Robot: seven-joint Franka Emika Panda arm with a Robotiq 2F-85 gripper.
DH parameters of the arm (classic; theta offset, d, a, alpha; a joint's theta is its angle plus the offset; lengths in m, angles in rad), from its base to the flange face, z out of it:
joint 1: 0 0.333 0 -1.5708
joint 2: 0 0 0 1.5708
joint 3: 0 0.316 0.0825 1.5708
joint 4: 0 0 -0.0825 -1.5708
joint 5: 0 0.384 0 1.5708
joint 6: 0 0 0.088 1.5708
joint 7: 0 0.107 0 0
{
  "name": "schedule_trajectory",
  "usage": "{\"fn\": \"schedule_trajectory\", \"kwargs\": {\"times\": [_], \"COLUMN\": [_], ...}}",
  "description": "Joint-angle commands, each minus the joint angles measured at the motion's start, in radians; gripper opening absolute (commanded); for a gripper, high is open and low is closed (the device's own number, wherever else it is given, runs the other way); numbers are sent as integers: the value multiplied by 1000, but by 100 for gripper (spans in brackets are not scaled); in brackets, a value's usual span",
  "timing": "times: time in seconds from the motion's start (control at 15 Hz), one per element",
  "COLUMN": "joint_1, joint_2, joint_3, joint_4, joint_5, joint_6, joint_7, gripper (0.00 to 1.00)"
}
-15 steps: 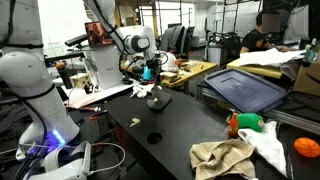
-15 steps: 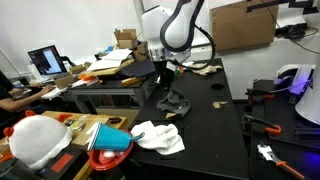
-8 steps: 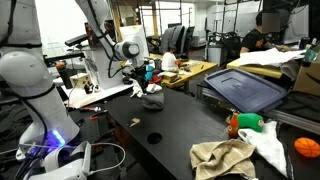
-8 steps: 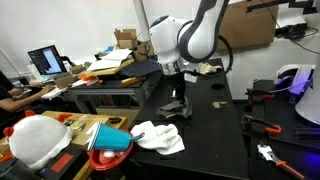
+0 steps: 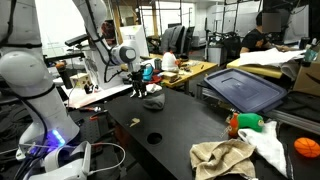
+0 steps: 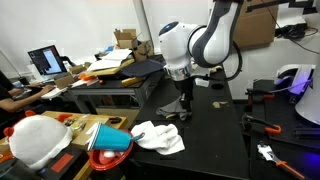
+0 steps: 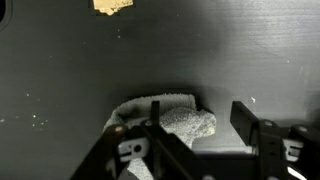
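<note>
A grey speckled lump (image 7: 185,120), like a sponge or a wad of cloth, lies on the black table (image 7: 70,80). My gripper (image 7: 200,130) stands over it with the jaws apart. The lump sits between them, close to the left finger (image 7: 155,128) and apart from the right finger (image 7: 248,125). In both exterior views the lump shows as a dark heap (image 5: 152,101) (image 6: 170,110) on the table, right under the gripper (image 5: 140,88) (image 6: 183,100), which points down. Whether a finger still touches it I cannot tell.
A white cloth (image 6: 158,137) lies near the table's edge beside a red bowl (image 6: 108,145). A beige towel (image 5: 225,155), a green and orange bottle (image 5: 245,123), an orange ball (image 5: 306,148) and a blue tray (image 5: 245,90) sit farther off. A tan scrap (image 7: 112,5) lies ahead.
The arm has moved a little to the side and come lower. The jaws, shut on the lump before, have spread, and the lump now rests on the table.
</note>
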Motion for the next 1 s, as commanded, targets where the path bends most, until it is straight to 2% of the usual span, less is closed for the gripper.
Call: {"fn": "schedule_trajectory", "kwargs": {"times": [0.0, 0.27, 0.33, 0.4, 0.6, 0.93], "joint_1": [-37, -93, -102, -111, -113, -78], "joint_2": [-43, -49, -41, -34, 5, 51], "joint_3": [3, 7, 2, 1, -6, -47], "joint_4": [-15, 30, 49, 65, 121, 174], "joint_5": [82, 277, 310, 344, 404, 373], "joint_6": [47, 36, 33, 27, 35, 52], "joint_7": [3, 0, 13, 19, 78, 234], "gripper": [100, 100, 75, 72, 49, 12]}}
